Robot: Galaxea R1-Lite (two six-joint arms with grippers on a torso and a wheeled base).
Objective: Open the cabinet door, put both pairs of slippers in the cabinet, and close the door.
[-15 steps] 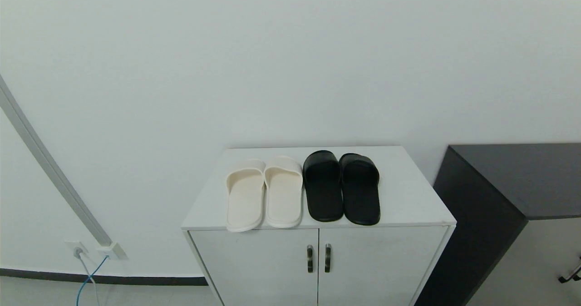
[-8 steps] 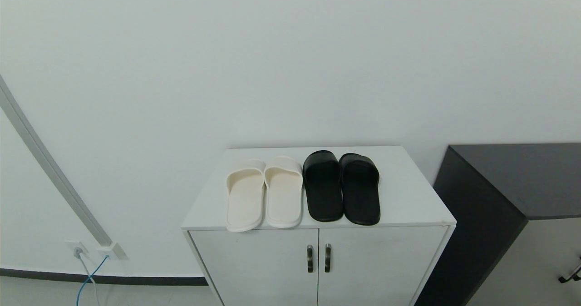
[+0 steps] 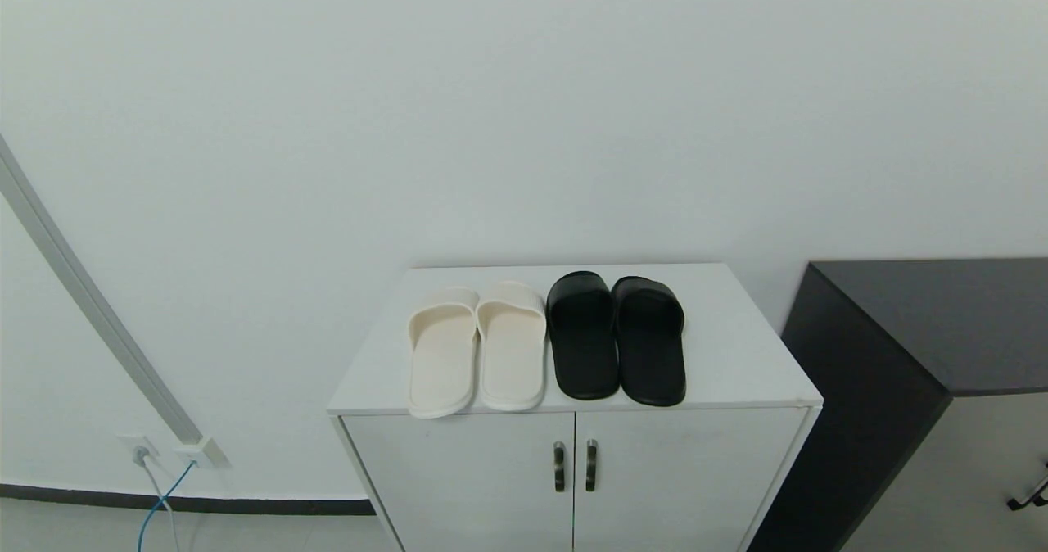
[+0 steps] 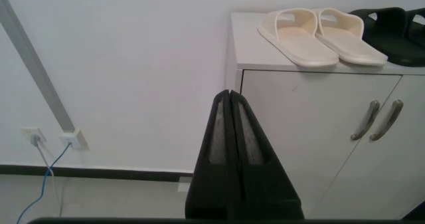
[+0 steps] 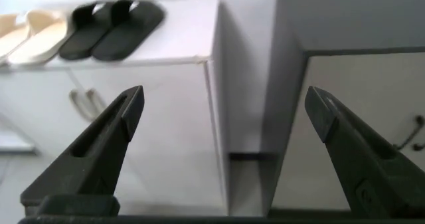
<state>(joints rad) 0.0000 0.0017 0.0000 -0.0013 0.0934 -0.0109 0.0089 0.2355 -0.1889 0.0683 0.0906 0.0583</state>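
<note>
- Right, the white cabinet [image 3: 761,372] sits lower centre of the head view, both doors flush shut, so nothing of the task looks started yet.
- Next to it, a dark unit [image 3: 901,331] fills the lower right of that frame, close beside the cabinet's right flank. By my reckoning that leaves the right arm less room to swing.
- On the top, the cream slippers [image 3: 491,355] lie left of centre and the black slippers [image 3: 602,347] just right of them. The pairs touch, toes to the wall, heels at the front edge directly above the door seam.
- Now the right gripper [image 5: 224,96]: fingers spread wide apart, holding nothing. It looks at the cabinet's right front corner [image 5: 207,61] with the dark unit beyond.
- Over to the left gripper [image 4: 230,98]: fingers pressed flat together, empty. It faces the cabinet's left front corner [image 4: 238,71] from above the level of the top.
- And the crux, the two handles, left handle [image 3: 559,466] and right handle [image 3: 590,464], at the bottom centre of the head frame. They are upright bars side by side at the seam, long axis vertical.
- From the left wrist view the handles [image 4: 375,119] stand off to the far side of the left door, well apart from the closed fingertips.
- My call: neither arm is clearly nearer, but the right one is already spread for a vertical bar, while the left must part its fingers first.
</note>
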